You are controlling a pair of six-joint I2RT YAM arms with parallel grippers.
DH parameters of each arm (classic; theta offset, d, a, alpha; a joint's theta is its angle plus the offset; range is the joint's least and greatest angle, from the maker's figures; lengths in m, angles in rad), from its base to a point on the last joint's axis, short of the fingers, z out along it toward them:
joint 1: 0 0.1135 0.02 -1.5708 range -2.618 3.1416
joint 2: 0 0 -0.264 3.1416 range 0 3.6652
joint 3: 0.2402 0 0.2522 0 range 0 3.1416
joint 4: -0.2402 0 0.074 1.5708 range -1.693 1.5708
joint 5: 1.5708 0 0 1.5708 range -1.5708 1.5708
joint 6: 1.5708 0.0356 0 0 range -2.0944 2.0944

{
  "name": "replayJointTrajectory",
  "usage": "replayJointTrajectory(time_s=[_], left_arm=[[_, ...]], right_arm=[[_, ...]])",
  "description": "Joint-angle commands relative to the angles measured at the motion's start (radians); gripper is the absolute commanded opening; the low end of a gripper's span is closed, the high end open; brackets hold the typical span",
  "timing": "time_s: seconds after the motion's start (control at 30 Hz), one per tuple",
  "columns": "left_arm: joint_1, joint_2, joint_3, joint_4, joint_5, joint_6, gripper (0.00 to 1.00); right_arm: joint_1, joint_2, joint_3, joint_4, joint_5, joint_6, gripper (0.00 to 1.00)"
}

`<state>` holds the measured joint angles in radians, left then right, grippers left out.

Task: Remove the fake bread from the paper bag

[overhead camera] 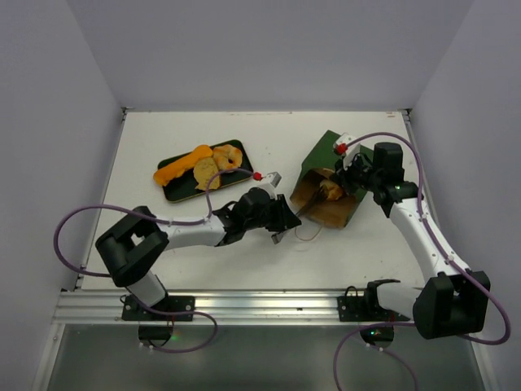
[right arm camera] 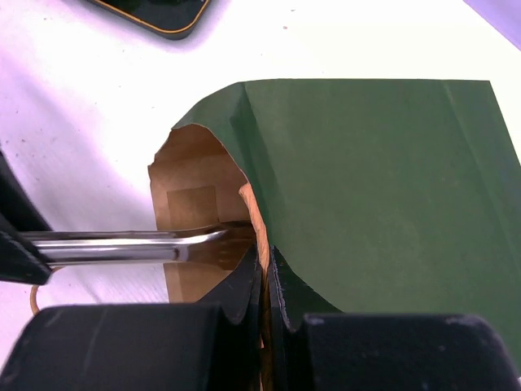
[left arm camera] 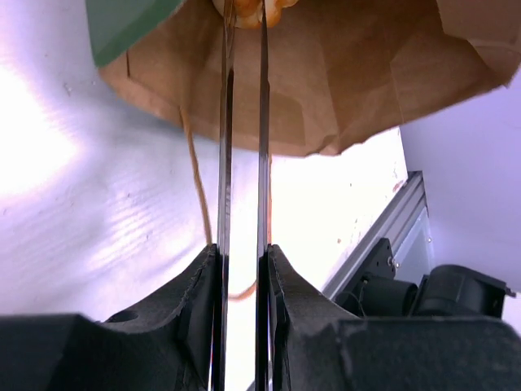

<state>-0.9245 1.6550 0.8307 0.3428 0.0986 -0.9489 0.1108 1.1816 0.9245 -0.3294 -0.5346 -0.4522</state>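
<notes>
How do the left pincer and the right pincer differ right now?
The left pincer holds metal tongs that reach into the mouth of the paper bag; the right pincer clamps the bag's rim. The left pincer's jaws stand slightly apart around the tongs, whose tips are at a golden bread piece; the right pincer's are shut tight. Both work on the same bag.

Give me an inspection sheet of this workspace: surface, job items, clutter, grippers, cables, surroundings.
surface: white table.
job's things: paper bag on its side, mouth toward the left arm, one golden bread piece inside; orange loaf, tan slice and rolls on the dark green tray.
clutter: nothing seen.
grippers: left gripper holds metal tongs with tips inside the bag, apparently closed on the golden bread piece; right gripper is shut on the bag's rim.
cables: purple cables loop off both arms.
surroundings: white walls; metal rail at the near edge.
</notes>
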Motion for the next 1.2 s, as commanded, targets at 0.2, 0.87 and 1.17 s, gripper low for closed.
replayJointTrajectory(time_s=[0.2,0.87,1.17], left_arm=[[-0.008,-0.222,-0.107,-0.045,-0.013,0.027,0.0],[-0.01,-0.494,-0.24,-0.142,0.064,0.05,0.0],[-0.01,-0.578,-0.26,-0.175,0.092,0.059,0.0]], right_arm=[[-0.005,-0.03,-0.026,0.075,0.061,0.052,0.0],[-0.005,-0.027,-0.038,0.107,0.107,0.072,0.0],[-0.007,-0.025,-0.041,0.11,0.114,0.072,0.0]])
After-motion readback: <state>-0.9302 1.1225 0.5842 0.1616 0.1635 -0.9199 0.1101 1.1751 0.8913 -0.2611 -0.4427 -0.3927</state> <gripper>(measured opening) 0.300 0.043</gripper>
